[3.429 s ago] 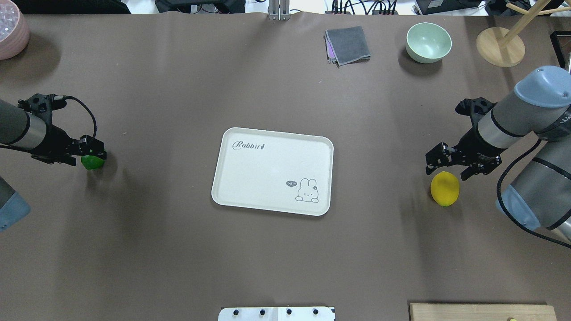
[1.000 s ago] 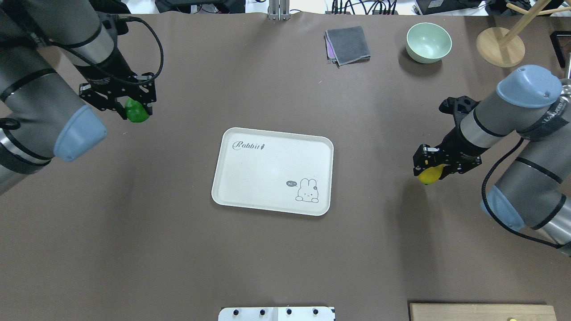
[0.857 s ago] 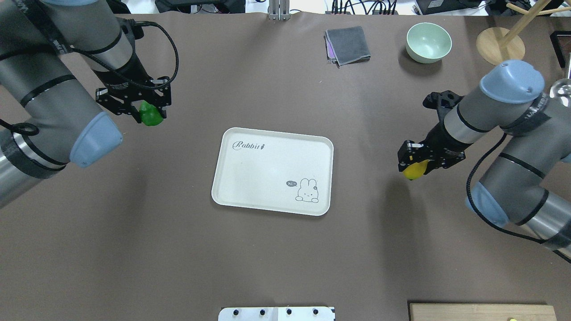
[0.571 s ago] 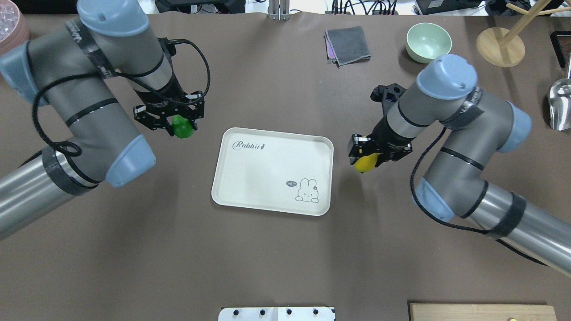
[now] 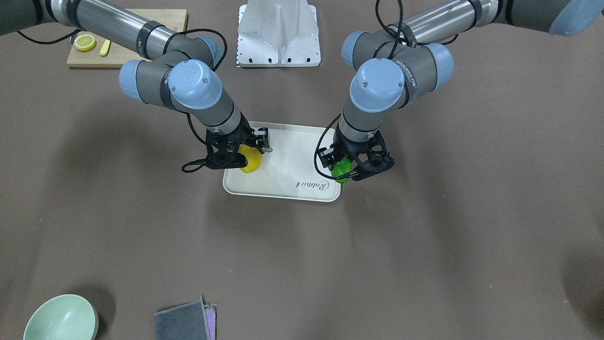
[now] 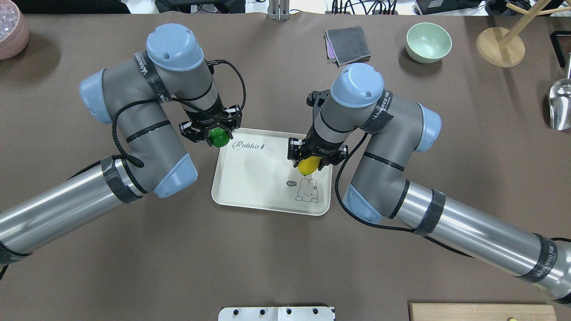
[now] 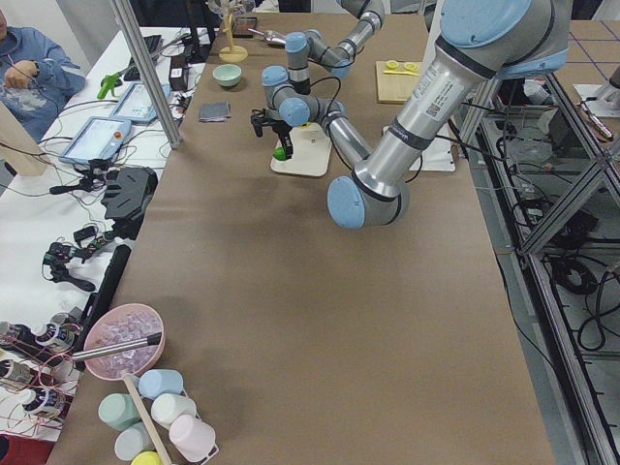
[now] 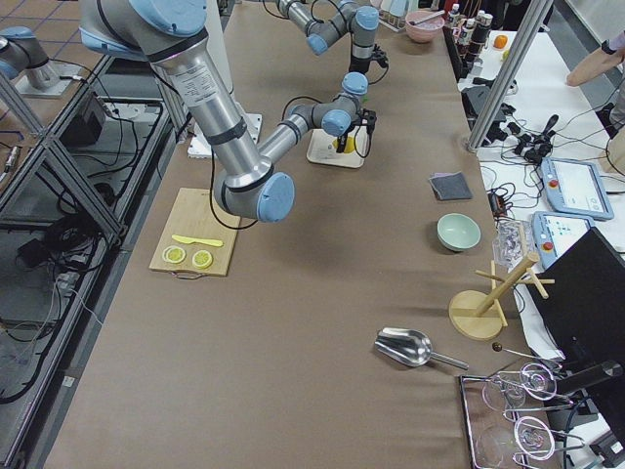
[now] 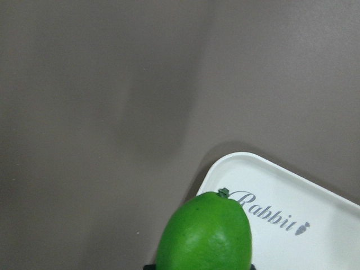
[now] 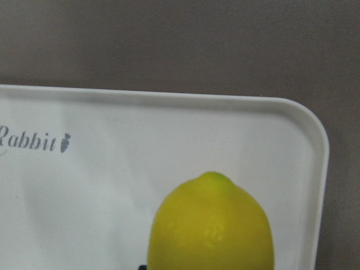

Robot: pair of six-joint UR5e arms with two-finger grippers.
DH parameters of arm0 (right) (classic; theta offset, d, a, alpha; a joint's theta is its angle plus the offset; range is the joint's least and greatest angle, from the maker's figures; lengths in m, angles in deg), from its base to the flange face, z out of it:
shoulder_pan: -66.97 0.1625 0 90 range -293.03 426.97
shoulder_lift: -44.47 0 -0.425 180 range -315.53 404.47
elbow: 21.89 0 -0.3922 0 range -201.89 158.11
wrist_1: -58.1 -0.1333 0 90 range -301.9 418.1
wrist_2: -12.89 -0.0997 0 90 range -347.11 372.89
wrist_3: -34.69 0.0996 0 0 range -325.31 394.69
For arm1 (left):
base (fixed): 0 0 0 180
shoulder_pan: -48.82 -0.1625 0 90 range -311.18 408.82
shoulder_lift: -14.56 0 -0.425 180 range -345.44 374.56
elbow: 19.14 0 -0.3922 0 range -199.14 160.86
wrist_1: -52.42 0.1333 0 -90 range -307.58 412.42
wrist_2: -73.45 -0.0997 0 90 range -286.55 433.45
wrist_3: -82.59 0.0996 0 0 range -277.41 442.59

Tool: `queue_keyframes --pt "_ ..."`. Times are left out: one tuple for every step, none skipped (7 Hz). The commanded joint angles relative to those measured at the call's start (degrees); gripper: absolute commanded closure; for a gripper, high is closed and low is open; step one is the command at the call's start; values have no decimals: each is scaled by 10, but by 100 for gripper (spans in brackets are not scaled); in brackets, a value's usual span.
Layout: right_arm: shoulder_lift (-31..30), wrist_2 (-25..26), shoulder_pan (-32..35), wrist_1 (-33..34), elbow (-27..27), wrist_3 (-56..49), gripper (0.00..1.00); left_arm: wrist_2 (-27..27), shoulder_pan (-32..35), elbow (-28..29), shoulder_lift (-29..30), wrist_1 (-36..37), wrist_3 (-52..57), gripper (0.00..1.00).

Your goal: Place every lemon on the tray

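The cream tray (image 6: 250,187) (image 5: 283,189) lies at the table's middle. My left gripper (image 6: 218,138) (image 5: 340,170) is shut on the green lemon (image 6: 219,137) (image 5: 340,169) (image 9: 205,233) and holds it above the tray's far left corner. My right gripper (image 6: 308,166) (image 5: 248,159) is shut on the yellow lemon (image 6: 308,166) (image 5: 250,159) (image 10: 211,225) and holds it above the tray's right half, by the rabbit drawing. The tray shows under both lemons in the wrist views (image 9: 292,191) (image 10: 112,185). Both lemons hang clear of the tray.
A folded grey cloth (image 6: 347,44), a pale green bowl (image 6: 428,42) and a wooden stand (image 6: 499,46) sit at the far right. A pink bowl (image 6: 11,31) stands far left. A metal scoop (image 6: 560,104) lies at the right edge. A wooden board (image 5: 125,38) holds lemon slices.
Both arms have swung inward from the table's sides, each carrying its lemon. The green lemon is now over the tray's corner, the yellow one over its right half.
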Motion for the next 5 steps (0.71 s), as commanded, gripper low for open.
queue_keyframes --pt "2 6 -12 -2 4 13 1 -15 -15 16 4 -25 -20 100" --pt "3 10 -11 2 1 13 0 -15 -20 16 4 -36 -42 100" --pt "-1 4 6 3 -4 14 0 -15 -24 14 3 -44 -57 100" --pt "-16 -13 41 24 -24 13 0 -16 -37 13 2 -50 -72 100" --pt "-46 -38 81 43 -62 5 0 -28 -43 10 0 -51 -77 99"
